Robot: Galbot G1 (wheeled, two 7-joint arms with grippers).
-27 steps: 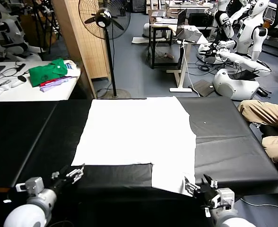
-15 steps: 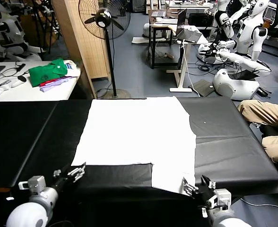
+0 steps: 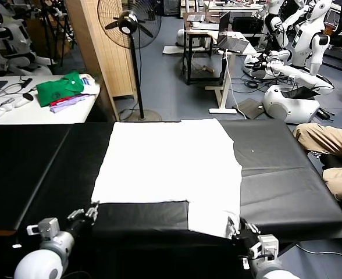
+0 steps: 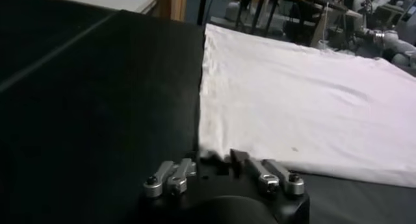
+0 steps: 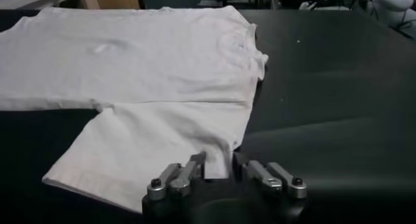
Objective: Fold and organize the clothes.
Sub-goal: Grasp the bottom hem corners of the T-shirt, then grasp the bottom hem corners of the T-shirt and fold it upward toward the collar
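At the near edge of a black-covered worktop [image 3: 287, 192], two robot hands sit low, one toward each near corner. The left hand [image 3: 88, 213] has its fingers partly closed right at the near left corner of a white T-shirt [image 3: 171, 168]; the left wrist view puts that hand [image 4: 221, 164] at the cloth's corner [image 4: 305, 108], though it is unclear whether any fabric is caught between the fingers. The right hand [image 3: 236, 228] is pressed together, at the near edge of the shirt's lower flap; in the right wrist view the hand [image 5: 218, 163] meets the hem of the T-shirt [image 5: 149, 82], and again no pinch can be made out.

The T-shirt lies flat with its plain side up, in the middle of the worktop. Its long axis runs left to right across the worktop. A narrower flap, probably a sleeve, points toward the near edge on the right side, reaching almost to that edge. The far hem lies along the far edge of the worktop. Nothing rests on the cloth.

Beyond the far left corner stands a white table [image 3: 37, 110] carrying a folded green shirt [image 3: 59, 87] on a purple cloth [image 3: 72, 101]. Behind the far edge stands a pedestal fan [image 3: 128, 23] beside a wooden partition [image 3: 98, 46]. Farther back is a desk [image 3: 209, 40], and white robots [image 3: 293, 64] stand on the right. A seated person's knees [image 3: 334, 151] show at the right edge.
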